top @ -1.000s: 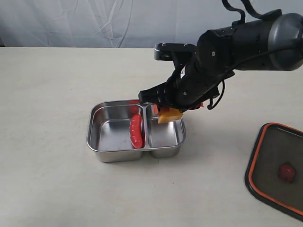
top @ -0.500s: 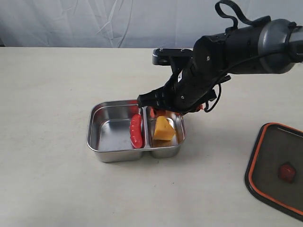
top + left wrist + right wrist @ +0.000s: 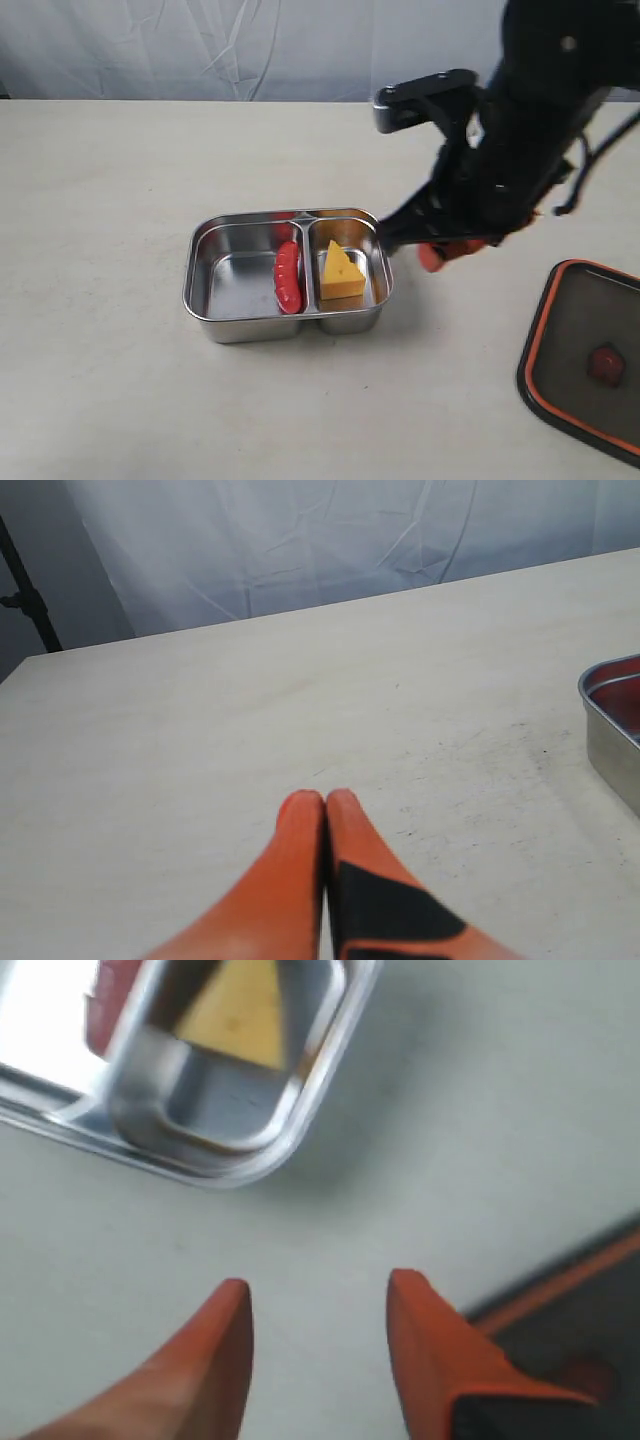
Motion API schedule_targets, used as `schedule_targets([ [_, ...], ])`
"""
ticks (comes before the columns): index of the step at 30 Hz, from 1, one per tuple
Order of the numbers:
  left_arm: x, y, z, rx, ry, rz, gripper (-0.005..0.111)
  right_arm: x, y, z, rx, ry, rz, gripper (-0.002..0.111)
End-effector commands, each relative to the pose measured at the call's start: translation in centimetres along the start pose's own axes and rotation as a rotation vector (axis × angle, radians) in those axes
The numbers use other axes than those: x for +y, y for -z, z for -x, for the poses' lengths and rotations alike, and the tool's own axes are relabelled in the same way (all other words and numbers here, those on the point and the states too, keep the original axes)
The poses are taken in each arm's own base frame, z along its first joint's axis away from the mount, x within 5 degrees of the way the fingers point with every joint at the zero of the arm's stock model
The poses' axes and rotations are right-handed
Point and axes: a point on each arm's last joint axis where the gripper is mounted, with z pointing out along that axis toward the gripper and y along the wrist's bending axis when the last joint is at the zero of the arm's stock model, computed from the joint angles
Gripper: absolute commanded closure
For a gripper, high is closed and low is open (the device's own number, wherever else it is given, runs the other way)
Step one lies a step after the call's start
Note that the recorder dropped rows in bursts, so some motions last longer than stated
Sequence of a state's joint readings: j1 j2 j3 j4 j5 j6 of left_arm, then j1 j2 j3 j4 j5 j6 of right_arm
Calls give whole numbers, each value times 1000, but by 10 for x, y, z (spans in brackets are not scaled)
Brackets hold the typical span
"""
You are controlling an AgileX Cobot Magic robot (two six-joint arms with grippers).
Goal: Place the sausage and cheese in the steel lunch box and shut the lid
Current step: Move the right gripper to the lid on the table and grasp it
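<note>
Sausage (image 3: 288,277): red and bumpy, lying lengthwise in the large compartment of the steel lunch box (image 3: 196,268), against the divider (image 3: 312,262).

Cheese (image 3: 341,273): yellow-orange wedge in the small compartment, on the far side of that divider from the sausage, point toward the back wall. I see bare steel on every side of it.

Steel lunch box: open-topped, near the middle of the table (image 3: 100,180). The left part of the large compartment is bare floor. I read wide open tabletop to the box's left, behind it and in front of it.

Lid (image 3: 570,310): dark with an orange rim, lying flat on the table at the exterior view's lower right, well apart from the box and cut off by the frame edge. Its dark red valve tab (image 3: 604,362) sits near the centre.

Right gripper (image 3: 318,1295): orange fingers spread, only tabletop showing between them. It hangs just beside the box's right wall, over the strip of table between box and lid. One rounded box corner and the lid's orange edge both show in the wrist view. The arm above is motion-blurred.

Left gripper (image 3: 325,805): fingertips pressed together over bare table, with the box's rim just entering its wrist view.
</note>
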State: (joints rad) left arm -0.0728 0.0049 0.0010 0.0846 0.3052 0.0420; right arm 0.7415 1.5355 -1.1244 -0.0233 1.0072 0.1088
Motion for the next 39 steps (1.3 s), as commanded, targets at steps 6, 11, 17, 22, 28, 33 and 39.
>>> schedule_targets([
  [6,0,0,1,-9,10,-9,107,-35,17,-111,37,116,-258,66],
  [11,-1,0,1,-10,10,-10,107,-34,-18,-152,121,220,-208,66],
  [17,-1,0,1,-10,10,-10,107,-24,-25,-133,-19,178,-129,66],
  [22,-1,0,1,-10,10,-10,107,-22,-46,-128,65,129,-116,66],
  [28,-1,0,1,-10,10,-10,107,-21,-83,-119,150,86,-133,66],
  [33,-1,0,1,-10,10,-10,107,-22,-103,-108,203,79,-158,66],
  [39,-1,0,1,-10,10,-10,107,-22,-121,-100,184,65,-171,69],
])
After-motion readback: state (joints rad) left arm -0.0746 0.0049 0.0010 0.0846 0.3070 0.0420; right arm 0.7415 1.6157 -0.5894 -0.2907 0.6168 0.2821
